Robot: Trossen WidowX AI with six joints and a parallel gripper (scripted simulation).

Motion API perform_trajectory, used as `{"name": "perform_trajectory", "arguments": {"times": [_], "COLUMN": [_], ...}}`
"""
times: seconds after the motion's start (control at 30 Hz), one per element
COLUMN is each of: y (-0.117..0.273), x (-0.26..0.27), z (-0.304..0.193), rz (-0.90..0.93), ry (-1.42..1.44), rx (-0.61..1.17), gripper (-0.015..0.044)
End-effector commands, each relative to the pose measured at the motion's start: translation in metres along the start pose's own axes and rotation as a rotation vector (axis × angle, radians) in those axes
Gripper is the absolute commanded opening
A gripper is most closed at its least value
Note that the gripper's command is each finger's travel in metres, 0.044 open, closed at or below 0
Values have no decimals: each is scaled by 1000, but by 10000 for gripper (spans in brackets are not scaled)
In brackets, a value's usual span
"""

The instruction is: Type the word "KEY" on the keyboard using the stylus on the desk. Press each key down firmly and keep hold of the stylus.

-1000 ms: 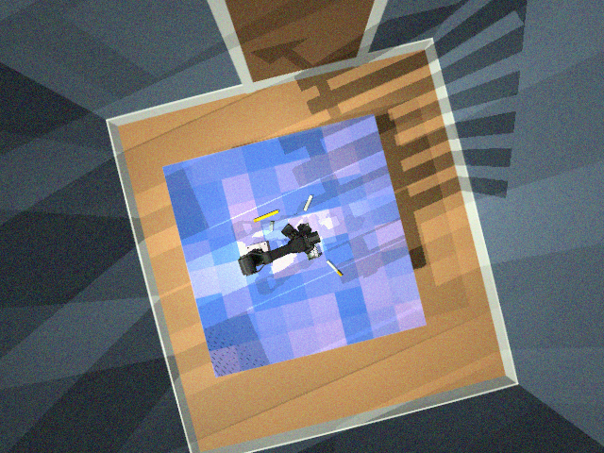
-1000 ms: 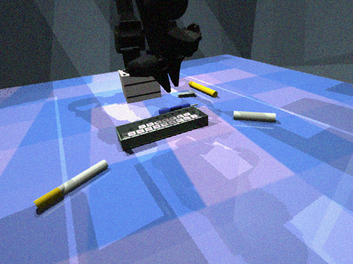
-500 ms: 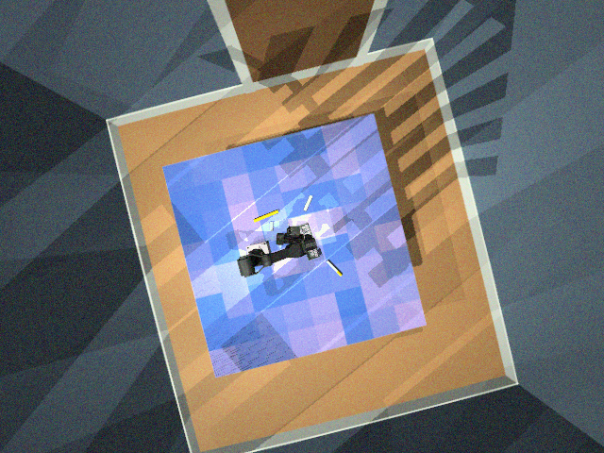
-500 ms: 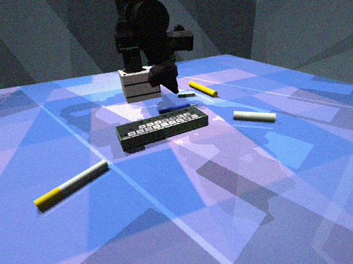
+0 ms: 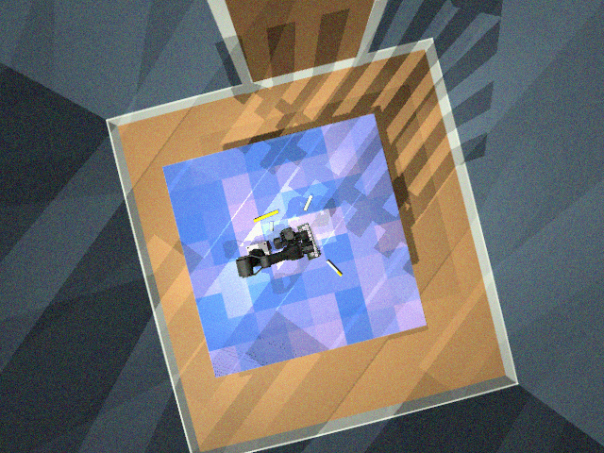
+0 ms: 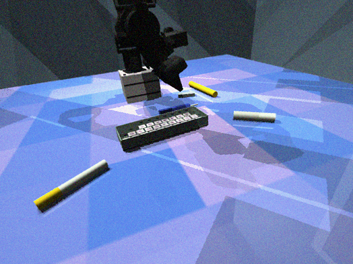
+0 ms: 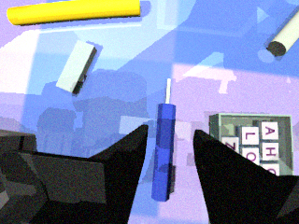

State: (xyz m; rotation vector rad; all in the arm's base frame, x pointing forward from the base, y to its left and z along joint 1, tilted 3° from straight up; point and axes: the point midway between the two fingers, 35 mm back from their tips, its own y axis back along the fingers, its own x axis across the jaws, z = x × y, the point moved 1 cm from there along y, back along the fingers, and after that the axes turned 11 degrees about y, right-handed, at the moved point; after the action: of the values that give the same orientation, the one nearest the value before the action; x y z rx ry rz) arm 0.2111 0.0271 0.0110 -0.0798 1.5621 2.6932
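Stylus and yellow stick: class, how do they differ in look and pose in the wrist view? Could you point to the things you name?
The stylus (image 6: 174,108) (image 7: 163,151) is blue with a thin pale tip; the yellow stick (image 5: 266,215) (image 6: 202,88) (image 7: 75,10) is one plain colour.
The stylus points up the wrist image, while the yellow stick runs across it.
Both are long and narrow, lying flat.

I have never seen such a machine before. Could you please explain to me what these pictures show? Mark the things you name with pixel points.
This is one robot arm with a two-fingered gripper (image 7: 170,133). The top picture looks down from high above; the exterior one faces the arm across the desk; the wrist one looks out past the fingers. On the desk lie a blue stylus (image 6: 174,108) (image 7: 163,151), a small keyboard (image 6: 164,134) (image 7: 216,117), a yellow stick (image 5: 265,215) (image 6: 202,88) (image 7: 75,11), a white stick (image 5: 308,202) (image 6: 254,116), a white-and-yellow stick (image 5: 334,267) (image 6: 72,185) and a small pale block (image 6: 186,95) (image 7: 76,66). The gripper is open and holds nothing.
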Motion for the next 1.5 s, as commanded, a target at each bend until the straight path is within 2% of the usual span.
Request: {"name": "perform_trajectory", "arguments": {"times": [0.0, 1.47], "y": [-1, -30], "x": [0, 3], "z": [-1, -16], "rz": [-6, -5], "ry": [16, 16], "rx": [-8, -8], "gripper": [150, 150]}}
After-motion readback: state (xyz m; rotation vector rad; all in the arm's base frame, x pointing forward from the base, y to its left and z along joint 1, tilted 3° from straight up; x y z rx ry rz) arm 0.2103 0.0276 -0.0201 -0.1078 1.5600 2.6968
